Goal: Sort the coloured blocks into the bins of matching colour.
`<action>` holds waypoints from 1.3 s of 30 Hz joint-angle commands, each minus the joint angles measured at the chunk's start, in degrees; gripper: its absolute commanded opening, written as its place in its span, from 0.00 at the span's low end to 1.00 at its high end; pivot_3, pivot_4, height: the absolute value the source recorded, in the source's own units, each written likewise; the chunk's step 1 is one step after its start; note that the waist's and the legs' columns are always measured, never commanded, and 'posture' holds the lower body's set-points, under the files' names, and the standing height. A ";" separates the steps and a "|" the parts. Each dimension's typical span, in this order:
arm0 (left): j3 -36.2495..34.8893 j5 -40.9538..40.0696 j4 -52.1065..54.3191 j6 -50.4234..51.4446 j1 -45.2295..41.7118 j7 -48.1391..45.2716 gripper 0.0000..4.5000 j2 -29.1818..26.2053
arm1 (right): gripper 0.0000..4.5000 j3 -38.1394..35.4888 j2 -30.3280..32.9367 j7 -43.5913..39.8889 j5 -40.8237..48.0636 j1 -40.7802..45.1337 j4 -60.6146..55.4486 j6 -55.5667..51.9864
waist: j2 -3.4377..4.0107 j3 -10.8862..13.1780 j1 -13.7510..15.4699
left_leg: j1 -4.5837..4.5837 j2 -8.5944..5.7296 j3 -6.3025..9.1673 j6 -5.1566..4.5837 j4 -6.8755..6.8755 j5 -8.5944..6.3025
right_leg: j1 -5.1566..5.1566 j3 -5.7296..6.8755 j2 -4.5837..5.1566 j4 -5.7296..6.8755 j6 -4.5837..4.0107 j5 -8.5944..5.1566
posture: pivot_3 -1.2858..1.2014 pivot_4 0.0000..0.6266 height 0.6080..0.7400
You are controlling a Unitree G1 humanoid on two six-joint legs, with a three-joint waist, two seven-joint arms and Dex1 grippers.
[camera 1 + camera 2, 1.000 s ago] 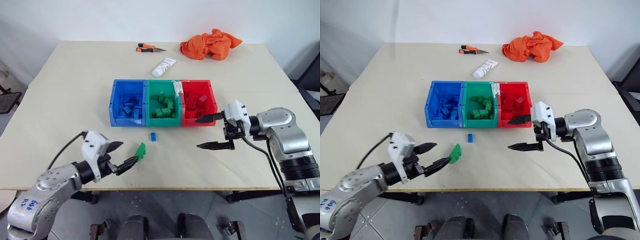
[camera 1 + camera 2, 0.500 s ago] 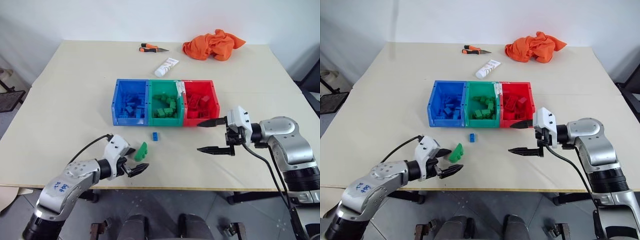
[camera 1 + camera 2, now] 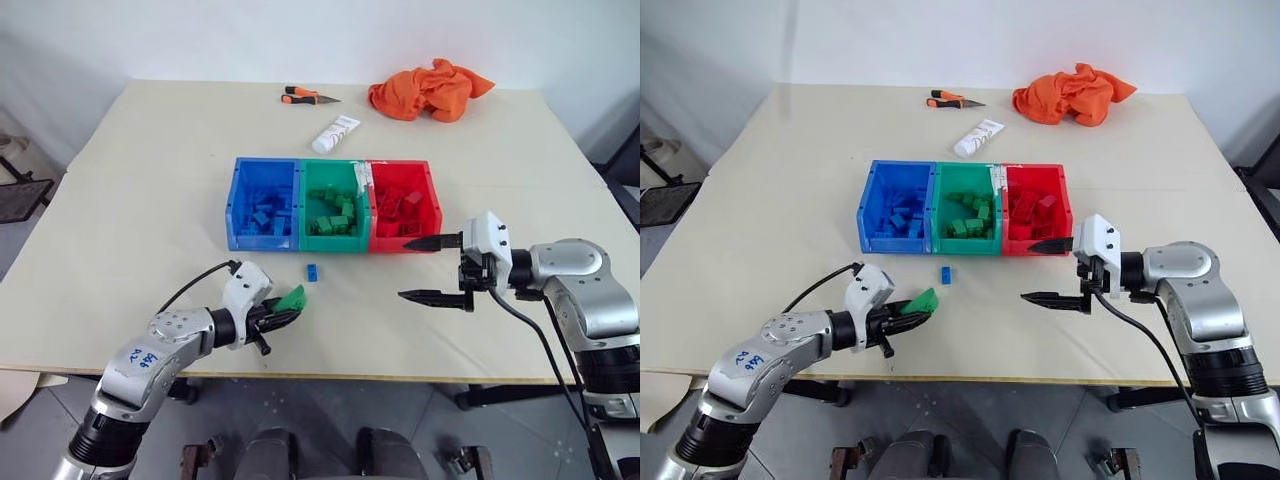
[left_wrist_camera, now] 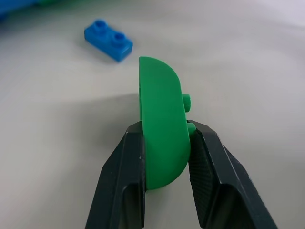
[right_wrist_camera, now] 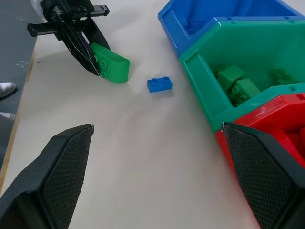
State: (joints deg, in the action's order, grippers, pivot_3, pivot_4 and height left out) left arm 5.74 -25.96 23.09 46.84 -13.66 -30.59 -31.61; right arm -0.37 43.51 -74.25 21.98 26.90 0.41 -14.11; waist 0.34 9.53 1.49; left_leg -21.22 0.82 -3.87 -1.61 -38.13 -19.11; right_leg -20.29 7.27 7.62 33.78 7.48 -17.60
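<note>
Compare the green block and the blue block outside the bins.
The green block is clamped on edge between the left gripper's black fingers; the blue block lies flat and free on the table. The green block has a rounded edge; the blue block is a plain rectangle. The green block looks larger. Both are studded and unsorted.

Beige table (image 3: 130, 200): bins (image 3: 333, 205), blue block (image 3: 312, 271), cloth (image 3: 430, 88).
</note>
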 commanded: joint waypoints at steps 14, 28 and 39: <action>0.79 13.16 -40.94 -24.41 -35.15 5.20 0.35 18.63 | 1.00 -5.83 0.97 7.15 2.67 -6.08 -8.69 -1.76 | -0.16 0.01 0.75 | -0.01 -0.17 -0.08 -0.07 -0.01 0.05 | 0.06 0.16 -0.08 -0.08 0.15 0.08 | 0.52 0.24 1.00; -3.11 6.66 -22.41 -16.77 -25.90 -8.05 0.99 9.64 | 1.00 -6.42 0.47 9.13 3.15 -7.75 -9.49 -1.27 | -0.17 0.02 -0.57 | 0.02 -0.01 -0.12 -0.04 0.03 0.06 | -0.01 0.13 -0.10 0.00 0.15 0.08 | 0.52 0.24 1.00; -19.89 -4.52 -4.21 -4.35 4.20 -20.33 0.99 -15.17 | 1.00 -3.74 -0.85 4.08 3.01 -3.31 -3.04 1.55 | -0.19 0.08 -0.23 | 0.02 -0.02 0.11 -0.01 0.04 0.07 | -0.02 0.06 0.01 0.08 0.07 0.04 | 0.52 0.24 1.00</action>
State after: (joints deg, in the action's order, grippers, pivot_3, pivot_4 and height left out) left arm -12.22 -28.87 16.44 42.22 -10.77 -48.89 -45.82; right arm -3.38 42.39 -69.50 24.14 23.20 -2.64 -13.61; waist 0.15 9.61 1.26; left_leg -21.21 0.80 -3.76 -1.60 -38.06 -19.05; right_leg -20.33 7.33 7.63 33.83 7.55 -17.56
